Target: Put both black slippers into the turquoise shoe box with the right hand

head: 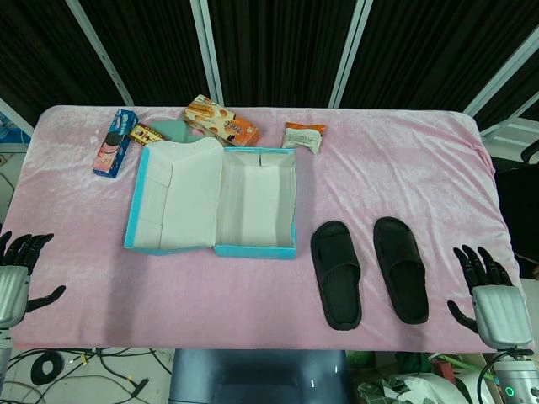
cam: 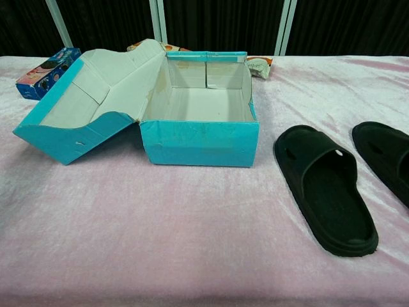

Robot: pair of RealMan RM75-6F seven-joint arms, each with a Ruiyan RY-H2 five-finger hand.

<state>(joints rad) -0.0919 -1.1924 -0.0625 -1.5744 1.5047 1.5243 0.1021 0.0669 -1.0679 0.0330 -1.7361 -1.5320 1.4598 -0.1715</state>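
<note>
One slipper [cam: 383, 157] cropped at chest view's edge.

left hand [head: 17, 273]: empty, fingers spread | right hand [head: 491, 295]: empty, fingers spread

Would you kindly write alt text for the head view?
Two black slippers lie side by side on a pink table, right of an open turquoise shoe box. Both hands, left and right, hover open at the near corners.
</note>
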